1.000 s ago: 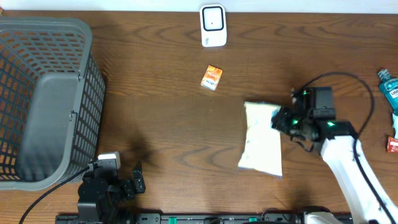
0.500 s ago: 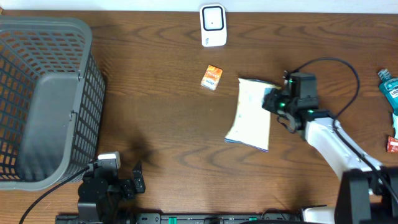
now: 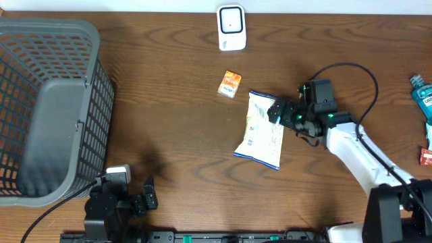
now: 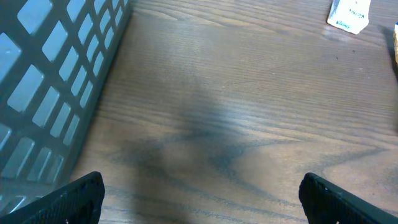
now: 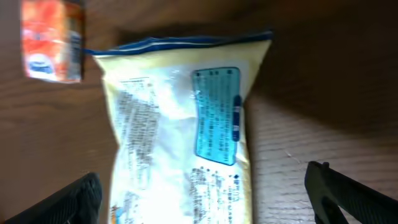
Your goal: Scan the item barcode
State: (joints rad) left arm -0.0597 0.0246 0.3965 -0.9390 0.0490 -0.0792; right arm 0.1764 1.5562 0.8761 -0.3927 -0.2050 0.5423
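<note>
right gripper (image 3: 273, 111) jaws wide, holding nothing, at far end of snack bag (image 3: 260, 135); bag flat mid-table, near orange box (image 3: 230, 84), scanner (image 3: 231, 28) well apart. imo pinch edge seam, lift slow, face print toward scanner

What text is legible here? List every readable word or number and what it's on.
No text can be read for certain.
Print on the snack bag, including a blue panel of small text: too blurred.
White label on the orange box: blurred.
Label on the blue bottle: too small.
Print on the red packet: too small.
On the white scanner: no text visible.
</note>
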